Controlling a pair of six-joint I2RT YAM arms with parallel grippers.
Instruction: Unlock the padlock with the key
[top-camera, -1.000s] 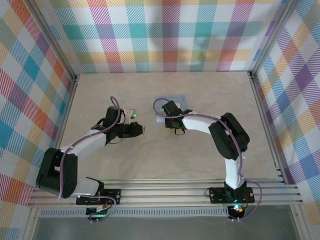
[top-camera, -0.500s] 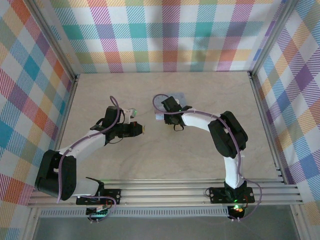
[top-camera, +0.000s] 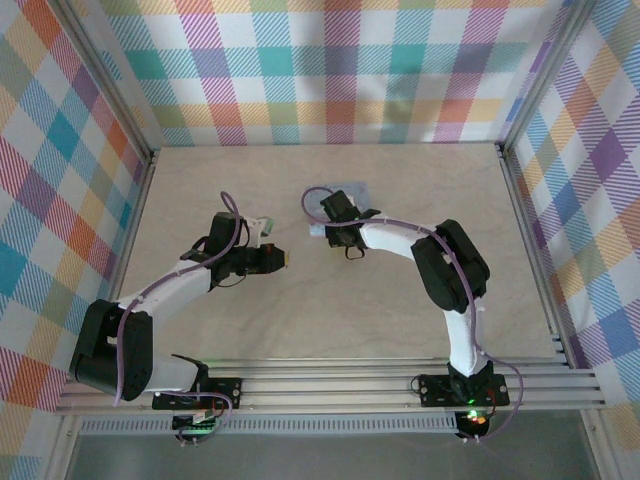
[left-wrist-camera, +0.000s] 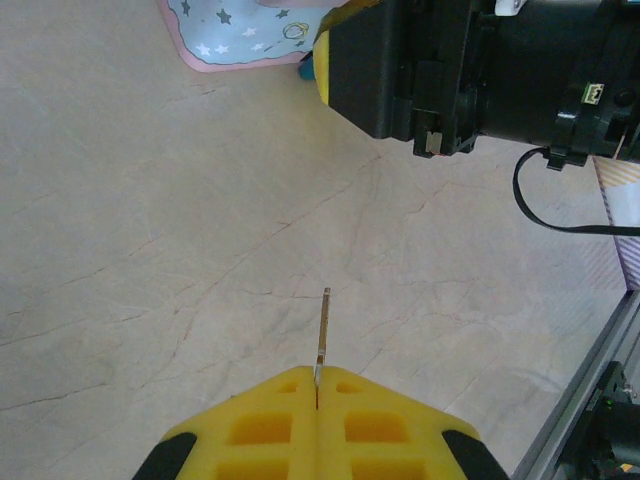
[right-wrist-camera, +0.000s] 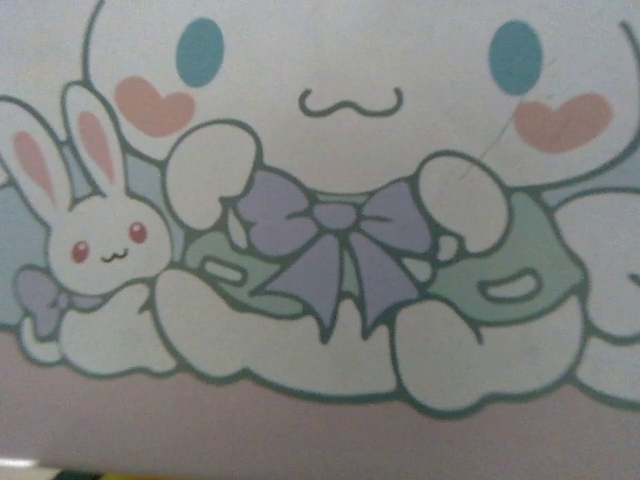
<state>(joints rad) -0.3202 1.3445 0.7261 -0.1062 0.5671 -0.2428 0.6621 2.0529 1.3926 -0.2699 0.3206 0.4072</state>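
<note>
Your left claw (left-wrist-camera: 316, 388) has its two yellow fingers pressed together, and it is pinching the key (left-wrist-camera: 322, 330) between them. The key sticks straight out from the tips like a thin little stick, above the table (left-wrist-camera: 150, 250) and not touching it. Your right claw (top-camera: 330, 226) is over at the tin box (left-wrist-camera: 235, 35), well apart from the key, and its wrist camera looks down at the box lid from very close. You cannot tell if that claw is apart or together. A tiny teal bit, which I think is the padlock (left-wrist-camera: 306, 68), peeks out at the corner of the tin box, right by the right claw's yellow edge. It is too small to be sure. I think you are at the step of bringing the key over to the lock. Next you need to move the key slowly across the table and line its thin tip up with the keyhole, which is very small, so go gently. The key is flat, grey and shiny metal. The tin box is smooth, with a pink rim, stars, a white bunny and a purple bow painted on it. The table is pale marble-look with thin veins.
</note>
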